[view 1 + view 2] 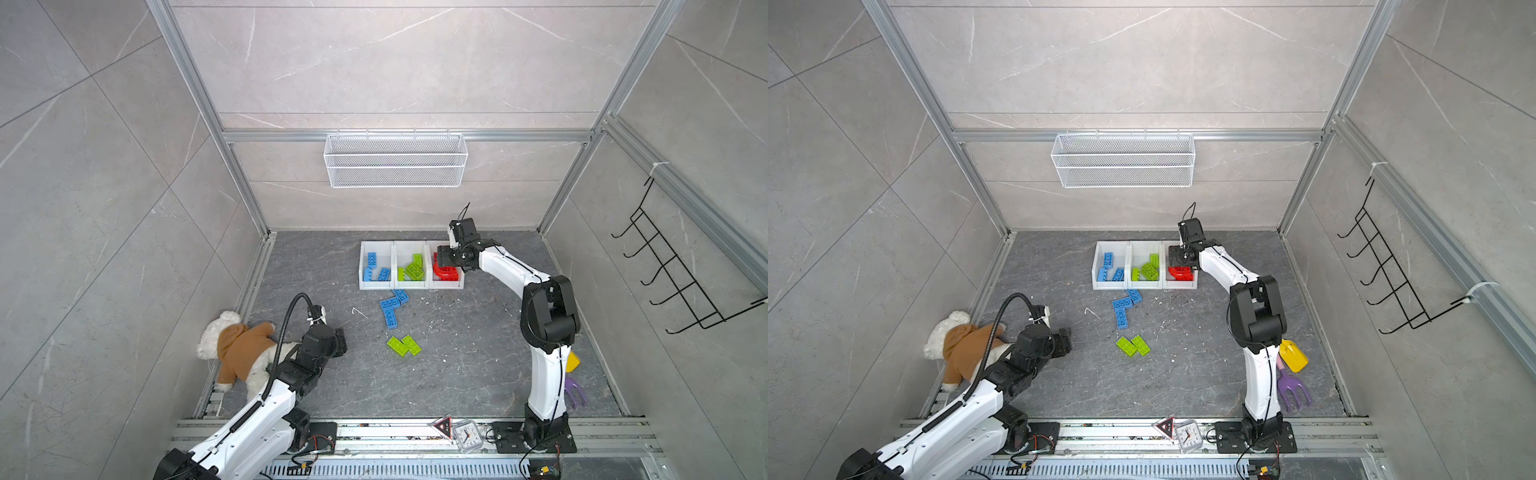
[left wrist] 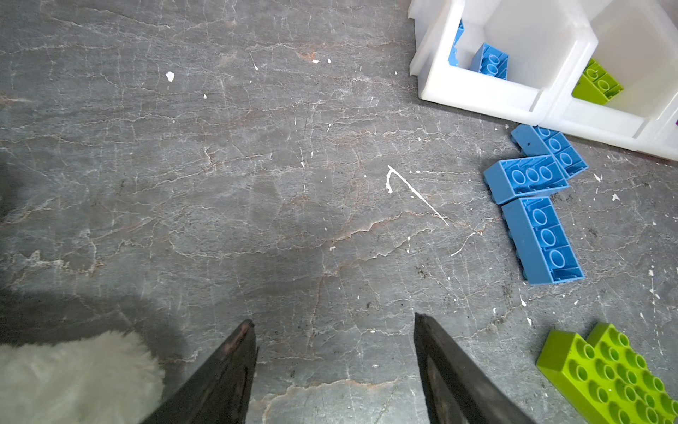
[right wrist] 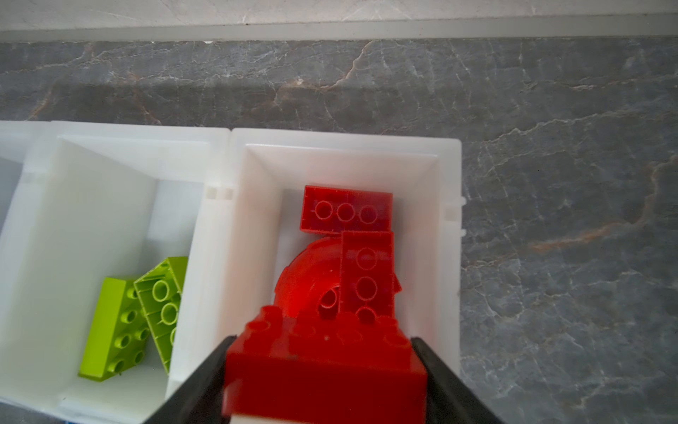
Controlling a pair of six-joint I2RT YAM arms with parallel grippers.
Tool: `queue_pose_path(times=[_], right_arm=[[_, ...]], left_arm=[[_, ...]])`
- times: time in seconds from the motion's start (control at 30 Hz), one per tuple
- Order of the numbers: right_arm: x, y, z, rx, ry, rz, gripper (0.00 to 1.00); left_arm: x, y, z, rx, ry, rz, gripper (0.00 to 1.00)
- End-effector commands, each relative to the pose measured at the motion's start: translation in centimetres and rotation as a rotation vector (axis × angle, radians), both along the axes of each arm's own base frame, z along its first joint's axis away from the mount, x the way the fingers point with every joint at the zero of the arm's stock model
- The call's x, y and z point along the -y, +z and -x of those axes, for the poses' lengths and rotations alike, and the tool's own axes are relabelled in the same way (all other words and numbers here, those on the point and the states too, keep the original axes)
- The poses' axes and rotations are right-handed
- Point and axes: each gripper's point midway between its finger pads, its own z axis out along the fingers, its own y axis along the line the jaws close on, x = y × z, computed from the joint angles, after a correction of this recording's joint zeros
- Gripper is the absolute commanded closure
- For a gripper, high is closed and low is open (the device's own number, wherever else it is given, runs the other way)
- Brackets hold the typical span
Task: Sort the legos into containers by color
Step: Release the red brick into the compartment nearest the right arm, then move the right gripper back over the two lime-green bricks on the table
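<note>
Bins (image 1: 411, 285) in a top view hold some bricks of each colour; three blue bricks (image 1: 390, 309) and two green bricks (image 1: 404, 345) lie unsorted on the floor (image 1: 457, 374). Left wrist view: left gripper (image 2: 334, 319) is spread, empty. Right wrist view: right gripper (image 3: 323, 339) flanks a red brick (image 3: 324, 370) over the red bin (image 3: 449, 257); whether it is clamped cannot be told.

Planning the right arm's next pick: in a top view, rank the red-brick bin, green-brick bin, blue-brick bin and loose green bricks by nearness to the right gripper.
1. red-brick bin, right under the right gripper
2. green-brick bin, middle of the row
3. blue-brick bin, left end
4. loose green bricks, on open floor
</note>
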Motion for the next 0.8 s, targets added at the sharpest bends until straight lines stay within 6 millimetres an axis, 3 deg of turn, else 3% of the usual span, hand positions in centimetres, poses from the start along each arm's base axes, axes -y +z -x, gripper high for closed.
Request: queue_pose_path(times=[0.0, 0.2, 0.33, 0.53, 0.63, 0.77], right_arm=[[-0.2, 0.4, -0.5, -0.005, 0.014, 0.002, 0.2], [0.1, 2.6, 0.3, 0.039, 0.028, 0.006, 0.17], [0.3, 4.5, 2.9, 0.069, 0.057, -0.022, 0.18], [-0.5, 4.7, 10.1, 0.029, 0.145, -0.06, 0.2], [-2.5, 4.6, 15.1, 0.02, 0.236, -0.044, 0.21], [-5.8, 2.4, 21.8, -0.055, 0.368, 0.012, 0.23]], left_arm=[[0.4, 1.7, -0.9, 0.057, -0.013, 0.014, 0.29], [0.8, 1.7, -1.0, 0.054, -0.03, 0.016, 0.29], [0.8, 1.7, -0.9, 0.059, -0.032, 0.022, 0.29], [1.4, 1.8, -0.9, 0.063, -0.068, 0.038, 0.29], [2.5, 1.9, -0.7, 0.074, -0.133, 0.057, 0.29], [3.2, 2.1, -0.6, 0.074, -0.177, 0.067, 0.29]])
